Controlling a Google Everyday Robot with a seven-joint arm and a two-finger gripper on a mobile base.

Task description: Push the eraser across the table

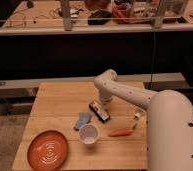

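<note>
The eraser [99, 111] is a dark block with a white and reddish band, lying slantwise near the middle of the wooden table [55, 100]. My white arm reaches in from the right and bends over the table. My gripper [105, 100] hangs at the arm's end, just behind and to the right of the eraser's far end, very close to it or touching it. The arm's wrist covers most of the gripper.
A white cup [88, 134] stands in front of the eraser. A blue cloth-like object [82, 120] lies to its left. An orange carrot [122, 132] and a small white item [138, 114] lie right. An orange plate [46, 149] sits at the front left corner.
</note>
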